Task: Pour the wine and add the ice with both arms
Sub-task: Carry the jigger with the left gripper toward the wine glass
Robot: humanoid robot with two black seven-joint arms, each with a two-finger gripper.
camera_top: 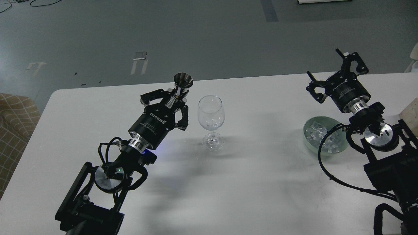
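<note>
Two black arms over a white table. Left gripper is clamped on the narrow waist of a small metal jigger, held roughly upright with its flared cup on top; can't tell if any liquid is in it. Jigger sits just left of the wine glass, near its rim, not touching. Glass stands upright about mid-table, toward the far edge; a few clear glints low in the bowl, can't tell whether ice or liquid. Right gripper hangs near the far edge on the right side, fingers spread wide, holding nothing. Ice is a heap of clear cubes in a pale green bowl toward the right edge, nearer the front than that gripper and partly hidden by the right arm's wrist and cable. Ice bowl is well apart from the glass.
</note>
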